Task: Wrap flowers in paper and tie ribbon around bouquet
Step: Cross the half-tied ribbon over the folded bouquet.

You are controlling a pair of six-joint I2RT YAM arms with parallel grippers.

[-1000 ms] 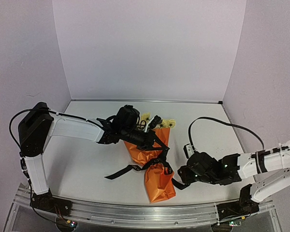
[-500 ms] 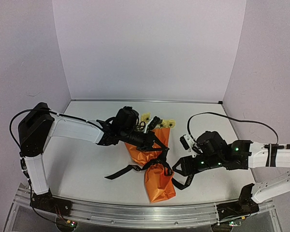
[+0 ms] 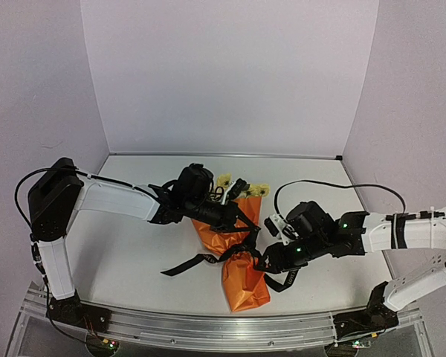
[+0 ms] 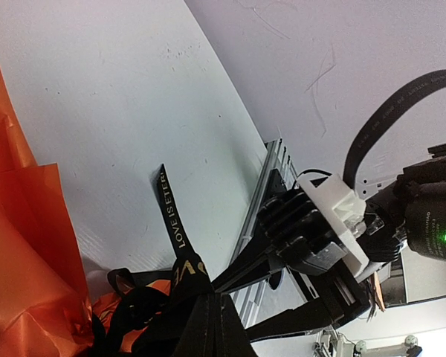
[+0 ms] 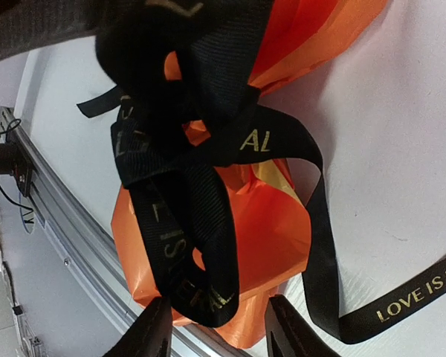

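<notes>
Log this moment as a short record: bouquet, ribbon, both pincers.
bouquet: orange cone lying on the table, narrow end toward the arm bases
flowers: pale yellow, showing at the cone's far, wide end
ribbon: black with gold lettering, wound in a loose tangle round the cone's middle; one end trails on the table on each side
left pincer: shut on the ribbon, over the cone
right pincer: open, fingers either side of a hanging ribbon loop, not clamping it

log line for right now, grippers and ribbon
left gripper: shut on ribbon | right gripper: open around ribbon loop | bouquet: wrapped, lying on table
</notes>
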